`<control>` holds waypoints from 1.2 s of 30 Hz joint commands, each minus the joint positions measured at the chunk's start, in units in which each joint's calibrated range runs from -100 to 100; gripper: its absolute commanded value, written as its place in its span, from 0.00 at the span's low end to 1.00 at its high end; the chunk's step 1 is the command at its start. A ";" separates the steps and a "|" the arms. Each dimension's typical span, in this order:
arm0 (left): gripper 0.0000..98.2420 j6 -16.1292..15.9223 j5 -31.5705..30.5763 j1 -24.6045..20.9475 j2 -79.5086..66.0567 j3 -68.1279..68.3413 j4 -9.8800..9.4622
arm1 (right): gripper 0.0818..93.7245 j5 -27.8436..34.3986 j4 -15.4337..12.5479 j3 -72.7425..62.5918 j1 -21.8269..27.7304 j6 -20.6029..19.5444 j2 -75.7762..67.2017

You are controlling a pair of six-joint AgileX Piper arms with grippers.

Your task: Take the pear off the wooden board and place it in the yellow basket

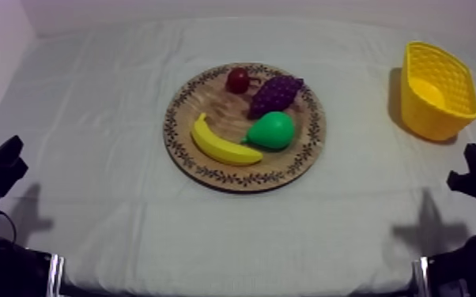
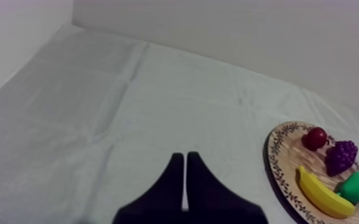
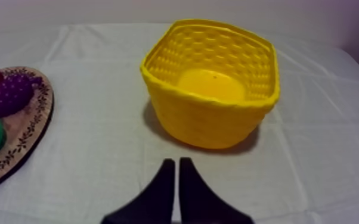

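Grey-white cloth (image 1: 107, 118) | pear (image 1: 273, 130) on board (image 1: 209, 107) — far from left claw (image 2: 185, 156), right claw (image 3: 176, 161) | both narrow, empty

Bench (image 1: 91, 166) layout: you have the board (image 1: 179, 150) at the middle and the basket (image 1: 427, 118) far right, toward the back, well apart from it.
On the board you'll find four fruit. The small red fruit (image 1: 238, 79) is at the back edge, with the grapes (image 1: 275, 93) just beside it on the right. The pear (image 1: 273, 130) is in front of the grapes, close against them. The banana (image 1: 221, 144) lies along the front left, one end just beside the pear. Nothing lies in the basket.
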 commanded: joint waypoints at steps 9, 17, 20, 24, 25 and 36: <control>0.00 0.01 -0.01 -0.01 0.00 0.05 0.01 | 0.00 0.08 -0.02 -0.01 -0.15 0.35 0.03; 0.00 0.01 -0.01 -0.01 0.00 0.05 0.01 | 0.00 0.86 -1.41 -0.46 -0.68 2.08 0.60; 0.00 0.01 -0.01 -0.01 0.00 0.05 0.01 | 0.00 0.85 -2.01 -2.12 -0.99 2.75 2.56; 0.00 0.01 -0.01 -0.01 0.00 0.05 0.01 | 0.00 -0.08 -3.79 -6.99 -0.60 4.51 7.33; 0.00 0.01 -0.01 -0.01 0.00 0.05 0.01 | 0.00 -0.20 -4.13 -8.77 -0.58 4.85 9.01; 0.00 0.01 -0.01 -0.01 0.00 0.05 0.01 | 0.00 11.21 -10.64 -38.24 -1.66 12.09 31.28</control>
